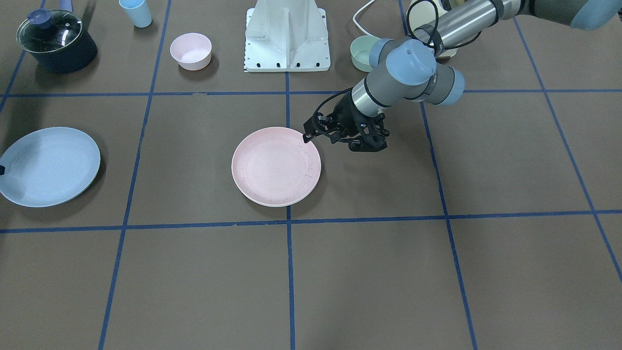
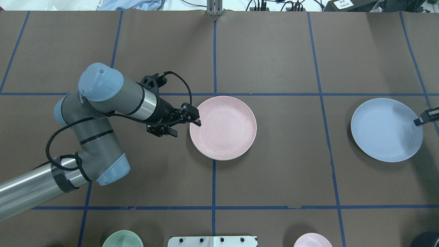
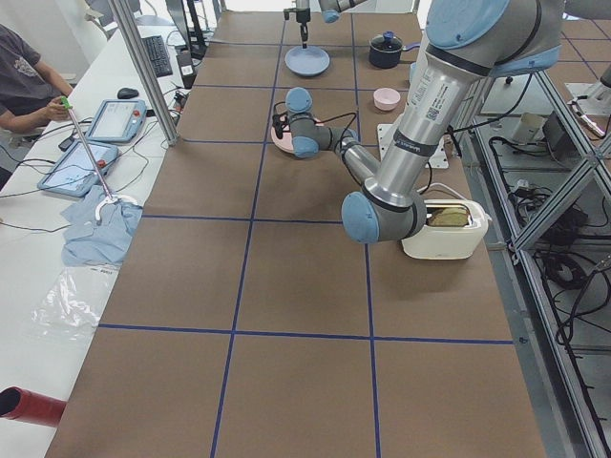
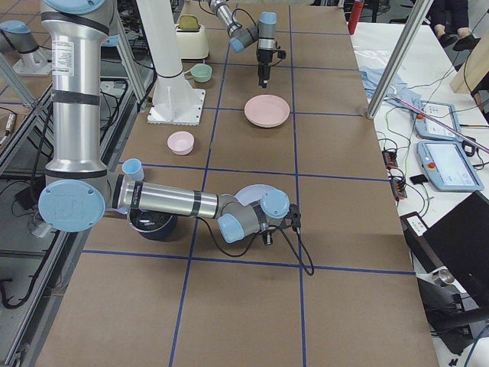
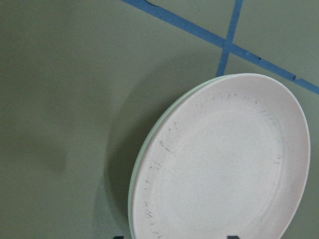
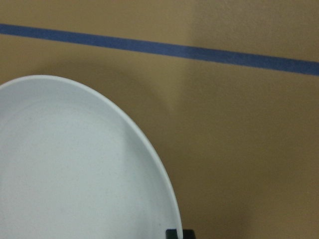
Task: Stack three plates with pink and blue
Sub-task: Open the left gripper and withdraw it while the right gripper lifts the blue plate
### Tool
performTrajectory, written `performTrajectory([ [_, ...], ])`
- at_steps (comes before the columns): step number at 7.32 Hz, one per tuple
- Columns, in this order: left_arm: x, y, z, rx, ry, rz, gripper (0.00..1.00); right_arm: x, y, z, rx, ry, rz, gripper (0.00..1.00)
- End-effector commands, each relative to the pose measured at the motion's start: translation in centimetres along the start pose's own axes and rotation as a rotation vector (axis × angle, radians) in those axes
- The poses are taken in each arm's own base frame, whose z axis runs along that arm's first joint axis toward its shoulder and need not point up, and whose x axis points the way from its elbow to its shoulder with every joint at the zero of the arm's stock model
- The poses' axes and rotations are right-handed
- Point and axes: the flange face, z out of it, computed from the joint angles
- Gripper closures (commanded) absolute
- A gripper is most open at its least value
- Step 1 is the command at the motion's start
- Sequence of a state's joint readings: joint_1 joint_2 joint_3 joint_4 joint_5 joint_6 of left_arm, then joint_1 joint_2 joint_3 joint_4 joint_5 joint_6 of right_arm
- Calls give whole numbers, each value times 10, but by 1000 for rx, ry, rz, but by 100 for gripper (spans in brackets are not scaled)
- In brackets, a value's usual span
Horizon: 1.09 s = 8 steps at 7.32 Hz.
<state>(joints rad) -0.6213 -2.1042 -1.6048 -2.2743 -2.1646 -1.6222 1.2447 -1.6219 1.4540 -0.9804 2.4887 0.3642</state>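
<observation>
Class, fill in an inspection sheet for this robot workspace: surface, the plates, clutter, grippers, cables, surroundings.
Surface: brown table with a blue tape grid.
Job's things: pink plate sits on green plate at centre; blue plate lies apart, not stacked.
Clutter: lidded pot, blue cup, pink bowl, green bowl and toaster, all on the robot's side.
Grippers: left gripper open at the pink plate's rim; right gripper jaws look shut on the blue plate's rim.
Cables: black cable loops over the left wrist; white cord behind the green bowl.
Surroundings: person at a side bench with tablets.
</observation>
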Motion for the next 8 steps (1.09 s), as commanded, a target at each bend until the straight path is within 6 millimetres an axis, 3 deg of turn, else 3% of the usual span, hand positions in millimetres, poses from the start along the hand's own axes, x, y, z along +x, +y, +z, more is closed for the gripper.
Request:
performTrajectory([
  [1, -22, -26, -37, 57, -1, -13, 0, -36, -15, -30, 23, -112, -4, 100],
  [2, -34, -44, -53, 80, -31, -19, 0, -63, -31, -44, 45, -139, 23, 100],
  [4, -67, -58, -85, 118, -108, 100, 0, -136, -83, -69, 52, -231, 126, 100],
  [6, -134, -75, -129, 158, -196, 231, 0, -234, -108, -44, 12, -249, 186, 100],
  [8, -200, -91, -171, 181, -282, 380, 0, -336, -116, -2, 22, -226, 245, 100],
])
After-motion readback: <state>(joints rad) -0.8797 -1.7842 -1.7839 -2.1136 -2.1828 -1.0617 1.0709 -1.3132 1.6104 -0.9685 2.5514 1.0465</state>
